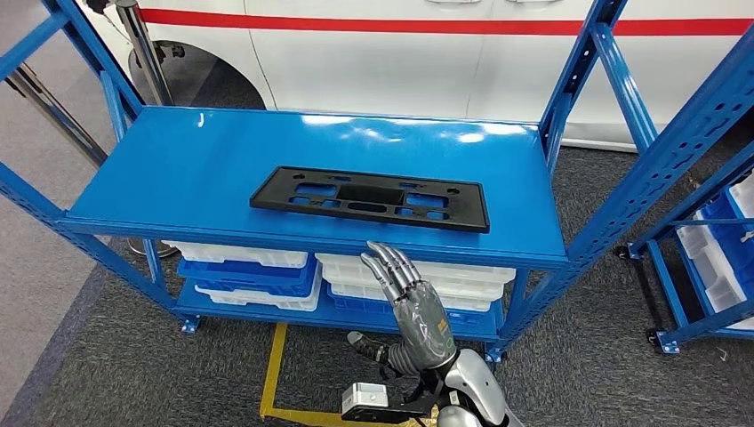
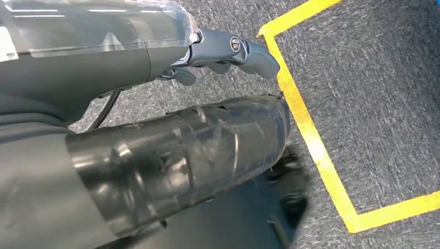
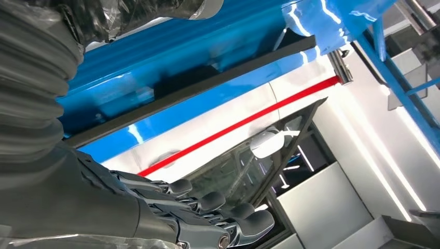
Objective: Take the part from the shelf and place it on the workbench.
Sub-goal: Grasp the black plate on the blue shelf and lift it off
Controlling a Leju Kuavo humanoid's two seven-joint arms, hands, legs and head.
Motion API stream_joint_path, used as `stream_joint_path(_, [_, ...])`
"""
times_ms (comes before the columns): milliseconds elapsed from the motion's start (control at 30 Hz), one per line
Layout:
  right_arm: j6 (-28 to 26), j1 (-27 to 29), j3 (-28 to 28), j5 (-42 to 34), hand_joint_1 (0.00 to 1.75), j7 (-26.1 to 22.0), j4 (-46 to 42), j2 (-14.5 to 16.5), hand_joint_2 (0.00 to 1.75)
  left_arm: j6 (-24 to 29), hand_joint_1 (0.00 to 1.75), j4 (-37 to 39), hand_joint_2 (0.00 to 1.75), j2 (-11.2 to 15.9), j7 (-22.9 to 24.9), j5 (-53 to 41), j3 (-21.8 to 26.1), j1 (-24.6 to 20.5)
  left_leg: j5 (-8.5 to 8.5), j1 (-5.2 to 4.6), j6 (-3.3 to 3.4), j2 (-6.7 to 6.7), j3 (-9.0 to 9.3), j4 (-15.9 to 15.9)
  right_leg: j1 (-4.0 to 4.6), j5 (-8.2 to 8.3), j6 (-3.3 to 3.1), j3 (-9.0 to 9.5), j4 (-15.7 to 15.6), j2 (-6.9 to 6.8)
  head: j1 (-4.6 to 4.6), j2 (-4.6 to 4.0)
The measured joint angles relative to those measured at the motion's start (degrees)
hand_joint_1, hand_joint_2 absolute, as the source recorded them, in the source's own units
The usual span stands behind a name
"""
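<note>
A flat black plastic part [image 1: 370, 198], long and rectangular with several cut-outs, lies on the blue shelf [image 1: 204, 169] near its front edge. My right hand [image 1: 405, 298] is raised in front of the shelf's front edge, just below the part, fingers stretched out and apart, holding nothing. In the right wrist view the fingers [image 3: 207, 202] stretch out below the part's thin black edge [image 3: 197, 88] on the blue shelf [image 3: 155, 57]. My left hand [image 2: 228, 52] hangs low over the grey carpet, fingers stretched out with nothing in them.
White and blue bins [image 1: 258, 271] sit on the lower shelf level. Blue uprights [image 1: 578, 80] frame the shelf's sides. A second blue rack [image 1: 711, 258] with bins stands at the right. A white car with a red stripe [image 1: 445, 36] is behind. Yellow floor tape [image 2: 311, 140] marks the carpet.
</note>
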Motion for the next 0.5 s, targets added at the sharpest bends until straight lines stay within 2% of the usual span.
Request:
stream_joint_path(33, [0.0,0.01,0.0,0.0,0.0,0.0,0.01,0.0,1.75,0.0,0.0,0.0,0.0,0.01,0.0,0.0,0.0,0.04,0.99,0.0,0.06,0.0,-0.35,-0.15,0.05,-0.2,0.01,0.25,0.0,0.1,-0.01,0.0])
stream_joint_path(67, [0.0,0.01,0.0,0.0,0.0,0.0,0.01,0.0,1.75,0.0,0.0,0.0,0.0,0.02,0.0,0.0,0.0,0.06,2.82,0.0,0.19,0.0,0.24,-2.16,0.08,-0.44,0.06,0.61,0.0,0.22,0.0,0.0])
stream_joint_path(133, [0.0,0.0,0.0,0.0,0.0,0.0,0.0,0.0,1.75,0.0,0.0,0.0,0.0,0.04,0.01,0.01,0.0,0.06,7.49,-0.07,0.75,-0.07,2.95,-9.3,0.14,-1.1,0.25,1.45,0.0,0.39,0.02,0.0])
stream_joint_path(167, [0.0,-0.01,-0.01,0.0,0.0,0.0,0.0,0.0,1.75,0.0,0.0,0.0,0.0,0.05,0.01,0.01,0.0,0.04,9.01,-0.2,1.09,-0.12,4.4,-12.74,0.24,-1.44,0.45,1.72,0.07,0.45,0.02,0.0])
stream_joint_path(200, [-0.01,-0.02,-0.01,0.0,0.0,0.0,-0.01,0.0,1.75,0.0,0.0,0.0,0.0,0.06,0.02,0.01,0.0,-0.02,9.63,-0.36,1.39,-0.16,5.31,-14.95,0.29,-1.67,0.67,1.79,0.09,0.46,0.02,0.0])
stream_joint_path(267, [-0.02,-0.04,-0.02,0.0,0.0,0.0,-0.02,0.01,1.75,0.01,0.0,0.0,0.0,0.07,0.03,0.01,-0.01,-0.08,9.23,-0.7,1.86,-0.21,5.88,-16.36,0.31,-1.92,1.22,1.78,-0.06,0.45,0.02,0.0])
stream_joint_path(333, [-0.03,-0.05,-0.04,0.0,0.0,0.0,-0.12,0.01,1.75,0.02,0.0,0.0,0.0,0.05,0.02,0.02,-0.02,-0.02,9.16,-0.4,2.41,-0.2,6.51,-17.21,0.32,-2.34,1.8,2.01,-0.02,0.3,0.05,0.0])
stream_joint_path(367, [-0.03,-0.1,-0.05,0.0,0.0,0.0,-0.19,0.01,1.75,0.02,0.0,0.0,0.0,0.04,0.02,0.02,-0.03,-0.01,9.13,-0.22,2.73,-0.15,7.08,-17.73,0.34,-2.96,2.07,1.66,1.07,0.2,0.11,0.0])
stream_joint_path(400, [-0.04,-0.15,-0.07,0.0,0.0,0.0,-0.25,0.01,1.75,0.02,0.0,0.0,0.0,0.02,0.01,0.02,-0.03,-0.04,9.05,-0.04,3.05,-0.09,7.7,-18.18,0.33,-4.03,2.33,0.54,3.45,0.1,0.16,0.0])
stream_joint_path(433, [-0.04,-0.16,-0.08,0.0,0.0,0.0,-0.26,-0.01,1.75,0.02,0.0,0.0,0.0,0.02,0.0,0.0,-0.04,-0.1,8.81,-0.1,3.27,-0.05,8.15,-18.36,0.23,-5.31,2.52,-1.33,6.9,0.04,0.24,0.0])
stream_joint_path(467, [-0.04,-0.12,-0.09,0.0,0.0,0.0,-0.26,-0.03,1.75,0.02,0.0,0.0,0.0,0.01,0.0,0.0,-0.05,-0.15,8.52,-0.1,3.46,-0.02,8.5,-18.39,0.13,-6.62,2.68,-3.78,10.85,0.03,0.26,0.0])
stream_joint_path(500, [-0.04,-0.01,-0.09,0.0,0.0,0.0,-0.23,-0.05,1.75,0.02,0.0,0.0,0.0,0.01,0.01,0.01,-0.05,-0.15,8.21,-0.11,3.52,-0.03,8.82,-18.38,0.02,-7.23,2.84,-6.04,14.07,0.03,0.25,0.0])
